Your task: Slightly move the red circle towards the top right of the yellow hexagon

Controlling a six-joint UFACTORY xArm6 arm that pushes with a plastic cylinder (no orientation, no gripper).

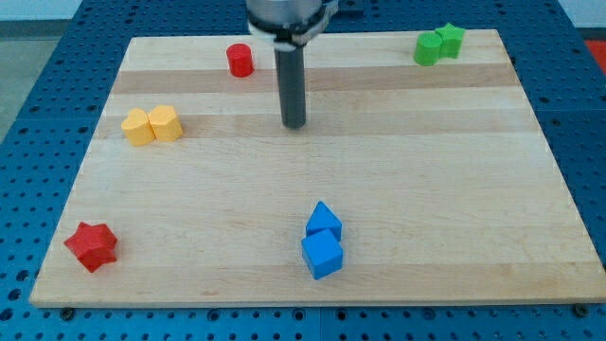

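Observation:
The red circle (pixel 240 60) stands near the view's top, left of centre. The yellow hexagon (pixel 138 127) sits at the view's left, touching a second yellow block (pixel 166 123) on its left. The red circle lies up and to the right of both yellow blocks, well apart from them. My tip (pixel 294 124) rests on the board to the right of and below the red circle, not touching any block.
Two green blocks (pixel 437 44) touch each other at the view's top right. Two blue blocks (pixel 323 241) touch at the bottom centre. A red star (pixel 92 246) lies at the bottom left. The wooden board (pixel 454 189) rests on a blue perforated table.

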